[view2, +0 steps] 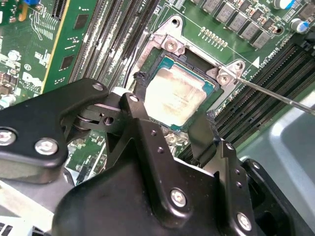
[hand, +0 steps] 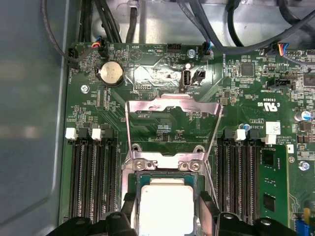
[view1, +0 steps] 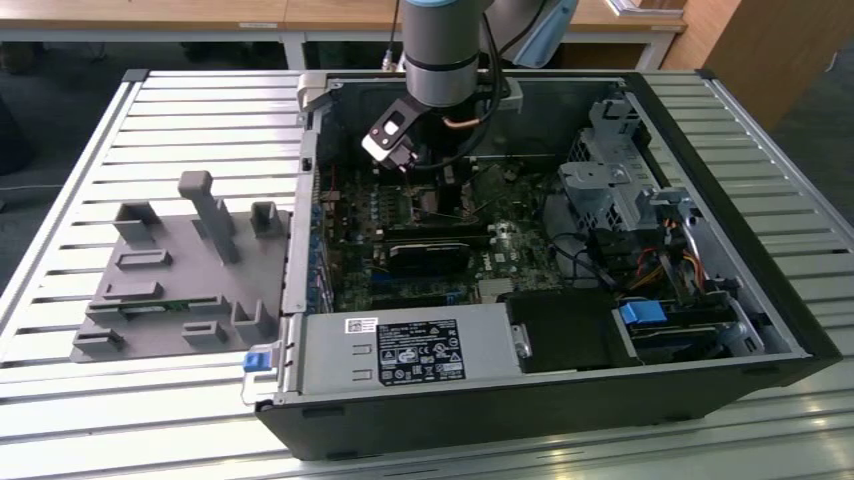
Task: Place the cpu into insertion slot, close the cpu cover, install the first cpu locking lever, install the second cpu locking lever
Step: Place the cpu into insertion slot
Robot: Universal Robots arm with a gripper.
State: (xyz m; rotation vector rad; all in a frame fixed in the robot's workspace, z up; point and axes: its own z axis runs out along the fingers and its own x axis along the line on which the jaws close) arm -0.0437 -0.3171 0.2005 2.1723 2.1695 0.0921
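Observation:
The cpu (view2: 177, 96) (hand: 165, 204), a silvery-grey square on a green base, lies level in the insertion slot (view2: 152, 54) on the green board. My gripper (view2: 170, 108) (hand: 166, 209) is over it, its two black fingers (view2: 139, 86) open on either side of the chip. The cpu cover (hand: 172, 104), a silvery frame with a square window, stands swung open beyond the socket's hinge. A thin wire locking lever (view2: 275, 97) sticks out free beside the socket. In the exterior view the gripper (view1: 424, 190) reaches down into the open computer case.
Long black memory slots (hand: 91, 177) flank the socket on both sides. A green memory module stands nearby, with cables and drive bays (view1: 607, 190) on the exterior view's right. A grey fixture plate (view1: 174, 270) sits on the slatted table outside the case.

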